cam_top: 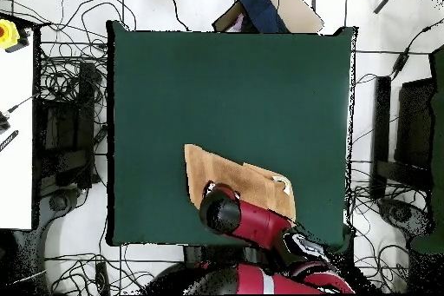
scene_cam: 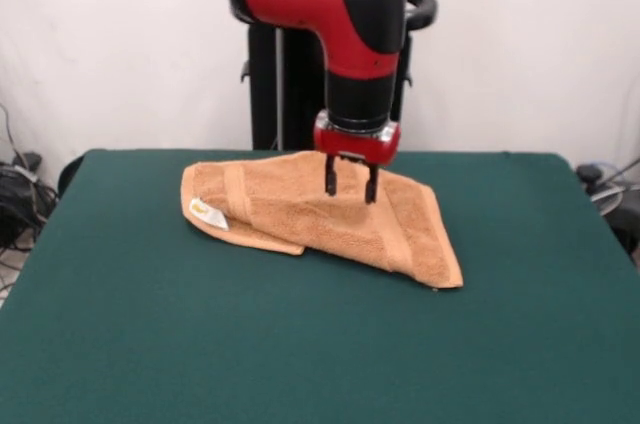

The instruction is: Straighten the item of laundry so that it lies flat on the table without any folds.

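We see the gripper [scene_cam: 351, 187] w/ fingers apart, empty, just over the towel [scene_cam: 330, 219], which lies folded over itself on the table [scene_cam: 200, 344], tag [scene_cam: 208, 212] showing.

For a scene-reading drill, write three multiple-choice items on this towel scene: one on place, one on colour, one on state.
1. Where does the orange-tan terry-cloth towel lie on the dark green felt-topped table?
A. at the side near the robot's pedestal
B. in the middle
C. at the side away from the robot

2. What colour is the small tag on the towel?
A. black
B. white
C. blue

3. How does the towel lie?
A. spread flat
B. rolled into a tube
C. folded over itself

Key: 1 A, the overhead view shows it by the robot's edge. 2 B, the front view shows a white tag at its corner. 3 C, a doubled layer shows under the red and black arm's gripper, whose jaws stand apart above the cloth.
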